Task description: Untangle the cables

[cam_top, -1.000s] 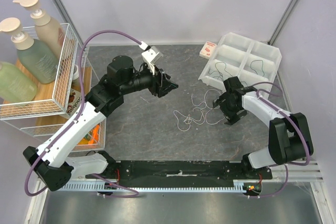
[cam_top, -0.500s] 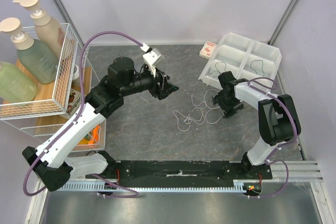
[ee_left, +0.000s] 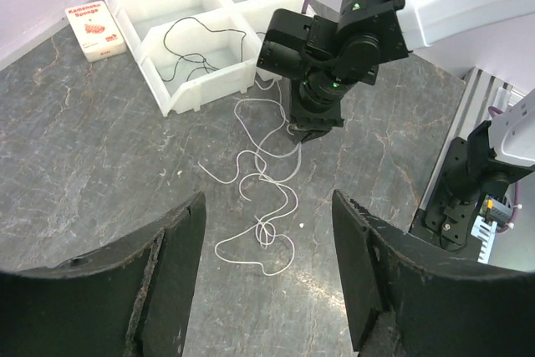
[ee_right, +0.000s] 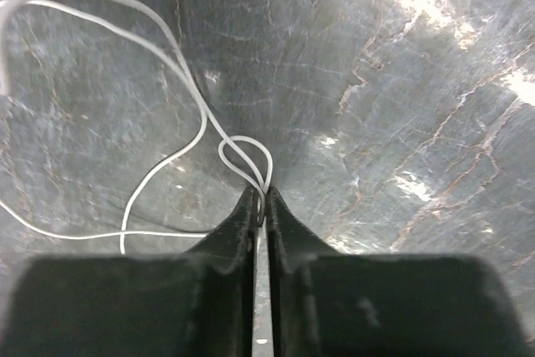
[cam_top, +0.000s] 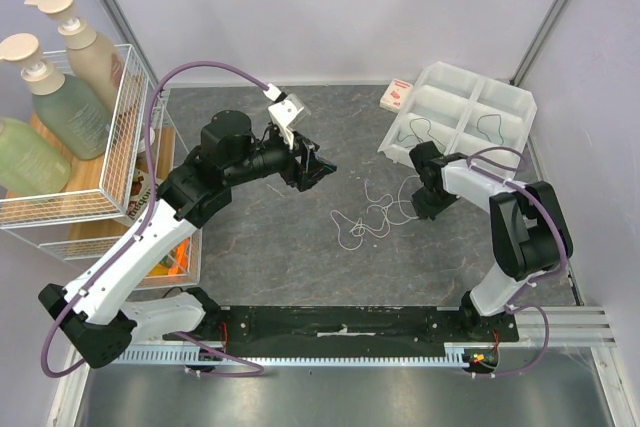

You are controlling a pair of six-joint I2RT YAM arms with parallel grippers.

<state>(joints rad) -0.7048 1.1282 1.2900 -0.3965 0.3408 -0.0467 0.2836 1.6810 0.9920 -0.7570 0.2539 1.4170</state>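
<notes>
A tangle of thin white cable point(cam_top: 375, 215) point(ee_left: 266, 198) lies on the dark stone table between the arms. My right gripper point(cam_top: 424, 199) point(ee_right: 262, 196) is down on the tangle's right end, shut on a small loop of the white cable point(ee_right: 242, 155). My left gripper point(cam_top: 322, 167) point(ee_left: 267, 248) hovers open to the upper left of the tangle, with nothing between its fingers. Two dark cables point(cam_top: 418, 129) point(cam_top: 487, 127) lie apart in separate compartments of the white tray point(cam_top: 455, 82).
A small white and red box point(cam_top: 397, 96) lies beside the tray's left end. A wire basket with pump bottles point(cam_top: 70, 97) stands on a shelf at the left. The right arm point(ee_left: 393, 22) reaches down behind the tangle in the left wrist view.
My right gripper has come down onto the tangle's right end and shut on the white cable. The left gripper has barely moved.
</notes>
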